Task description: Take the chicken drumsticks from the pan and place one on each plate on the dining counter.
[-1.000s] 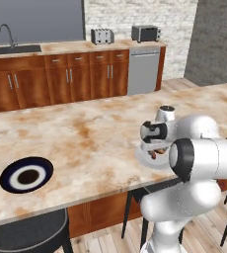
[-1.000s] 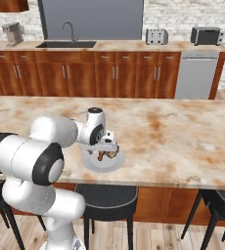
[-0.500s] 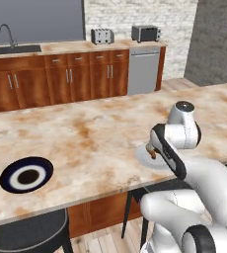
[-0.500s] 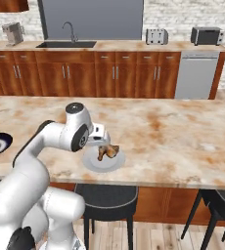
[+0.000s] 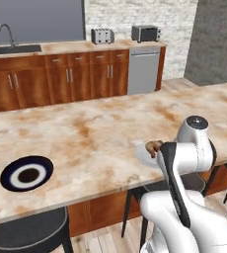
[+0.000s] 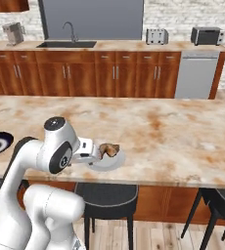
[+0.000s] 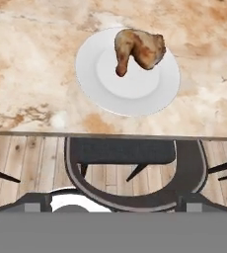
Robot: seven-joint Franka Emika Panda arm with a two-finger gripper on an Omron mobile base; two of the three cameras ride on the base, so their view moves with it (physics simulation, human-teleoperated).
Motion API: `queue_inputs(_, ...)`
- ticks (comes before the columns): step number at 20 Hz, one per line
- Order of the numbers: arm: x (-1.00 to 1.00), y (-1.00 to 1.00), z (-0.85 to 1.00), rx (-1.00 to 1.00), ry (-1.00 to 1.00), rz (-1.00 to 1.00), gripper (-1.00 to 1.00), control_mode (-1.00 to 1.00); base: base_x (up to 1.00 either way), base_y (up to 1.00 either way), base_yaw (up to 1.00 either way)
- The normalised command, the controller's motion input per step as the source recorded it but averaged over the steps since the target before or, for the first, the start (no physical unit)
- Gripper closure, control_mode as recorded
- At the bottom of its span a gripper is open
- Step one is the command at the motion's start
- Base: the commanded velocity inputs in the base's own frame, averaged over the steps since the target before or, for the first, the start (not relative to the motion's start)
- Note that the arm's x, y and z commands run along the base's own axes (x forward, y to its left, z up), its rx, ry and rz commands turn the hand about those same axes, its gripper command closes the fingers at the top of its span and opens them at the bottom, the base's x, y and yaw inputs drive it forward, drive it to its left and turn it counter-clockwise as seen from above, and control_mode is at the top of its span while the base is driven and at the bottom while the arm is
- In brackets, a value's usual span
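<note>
White plate (image 7: 130, 94) carries one drumstick (image 7: 137, 48) at my twelve o'clock; my gripper (image 6: 92, 151) stands wide and empty; the dark-rimmed plate (image 5: 26, 173) lies far left along the table (image 5: 86, 133).

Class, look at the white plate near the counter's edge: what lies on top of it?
One chicken drumstick lies on the white plate, toward one side, nothing else. The plate's surface beneath the drumstick is covered. The dark-rimmed plate farther along the dining counter holds nothing.
</note>
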Motion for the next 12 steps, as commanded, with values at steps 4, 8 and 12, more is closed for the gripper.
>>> queue_inputs(4, 0.00, 0.00, 0.00, 0.00, 0.00, 0.00, -1.00, 1.00, -0.69, 0.36, 0.22)
queue_inputs(8, 0.00, 0.00, 0.00, 0.00, 0.00, 0.00, -1.00, 1.00, -0.48, 0.36, 0.35)
queue_inputs(12, 0.00, 0.00, 0.00, 0.00, 0.00, 0.00, -1.00, 1.00, -0.34, 0.53, 0.46)
